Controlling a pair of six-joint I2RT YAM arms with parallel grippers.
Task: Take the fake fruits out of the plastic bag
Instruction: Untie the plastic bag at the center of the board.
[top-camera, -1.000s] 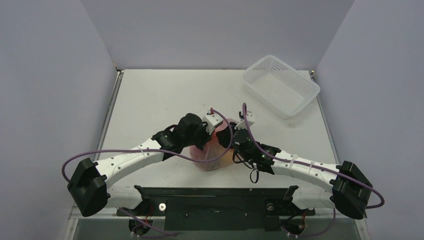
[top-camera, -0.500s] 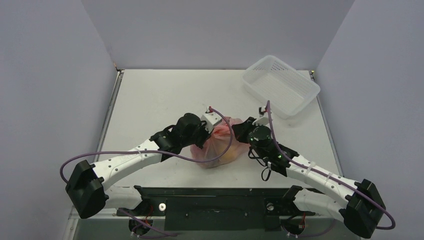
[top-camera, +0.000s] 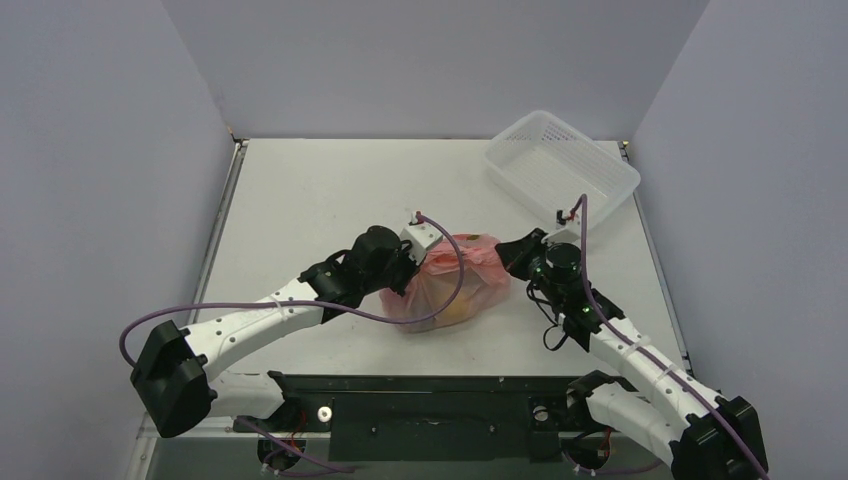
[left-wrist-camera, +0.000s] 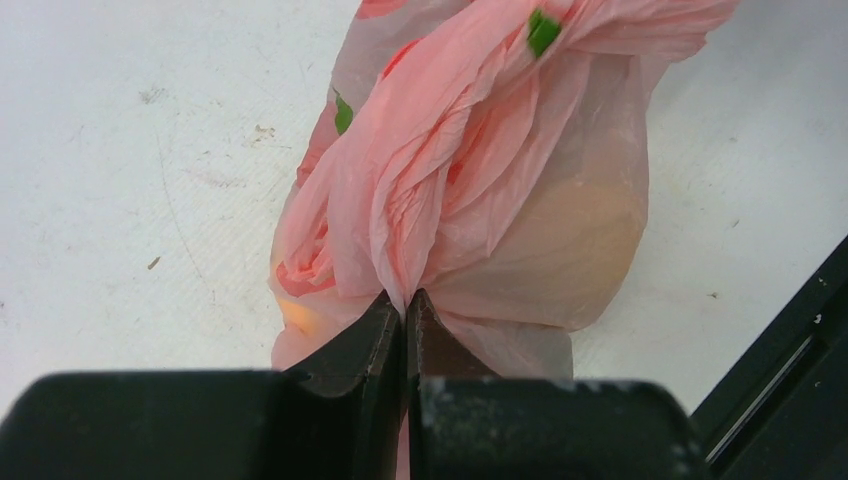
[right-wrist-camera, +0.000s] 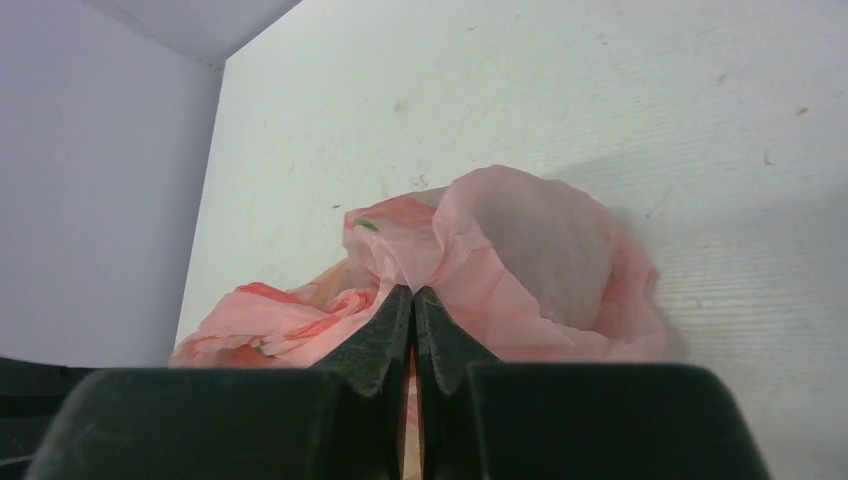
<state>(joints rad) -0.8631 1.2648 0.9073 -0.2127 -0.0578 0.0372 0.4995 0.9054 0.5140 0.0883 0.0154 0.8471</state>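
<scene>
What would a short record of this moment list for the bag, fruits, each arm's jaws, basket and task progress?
bag: pink, crinkled, lying on the table between the two arms
fruits: inside the bag, seen only as yellow-orange shapes through the film
left jaws: shut on a bunched fold at the bag's left side
right jaws: shut on a fold at the bag's right end
basket: white, empty, far right corner, apart from the bag
progress: no fruit out yet

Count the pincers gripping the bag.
2. The left pincer pinches the bag on its left side; the right pincer pinches its right end.
</scene>
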